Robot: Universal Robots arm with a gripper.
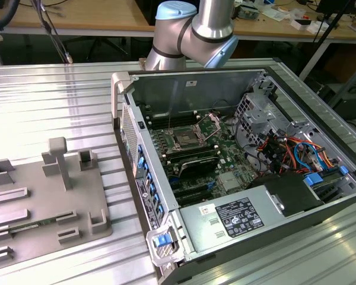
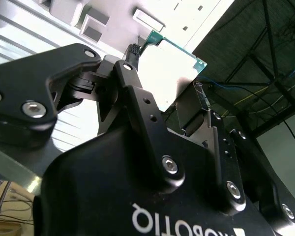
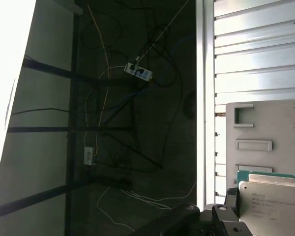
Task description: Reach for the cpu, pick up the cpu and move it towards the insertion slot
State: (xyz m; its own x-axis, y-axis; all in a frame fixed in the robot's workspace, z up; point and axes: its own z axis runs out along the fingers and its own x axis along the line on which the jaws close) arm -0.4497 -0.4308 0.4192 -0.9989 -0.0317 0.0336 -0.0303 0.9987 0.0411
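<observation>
Two fingers [image 2: 132, 52] of the claw [image 2: 166, 73] were clamped on the cpu [image 2: 174, 59] (silvery top, green rim), over the grey fixture plate [image 3: 265, 129] near a desk [image 3: 255, 49] edge.

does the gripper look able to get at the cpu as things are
Likely yes: in the second wrist view the cpu sits between the fingers of the gripper, which look closed on its edges, with nothing in the way.
</observation>
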